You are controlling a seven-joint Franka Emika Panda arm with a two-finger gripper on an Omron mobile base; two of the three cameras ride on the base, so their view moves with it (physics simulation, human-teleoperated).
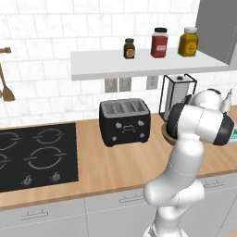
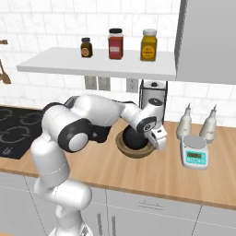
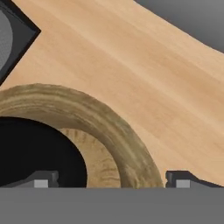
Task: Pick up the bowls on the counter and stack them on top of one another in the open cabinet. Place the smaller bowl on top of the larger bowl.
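Arm rises from base, shoulder high, elbow bent, forearm reaching forward and right over the counter (image 2: 152, 175) toward its back edge. Wrist turned down; hand angled low. Gripper (image 2: 159, 140) sits at the right side of the larger bowl (image 2: 136, 152), close above the worktop. In hand view the two fingertips (image 3: 41, 179) stand wide apart, one over the smaller bowl (image 3: 35, 151) nested inside, the other outside the tan rim; jaws spread, straddling the rim, nothing clamped
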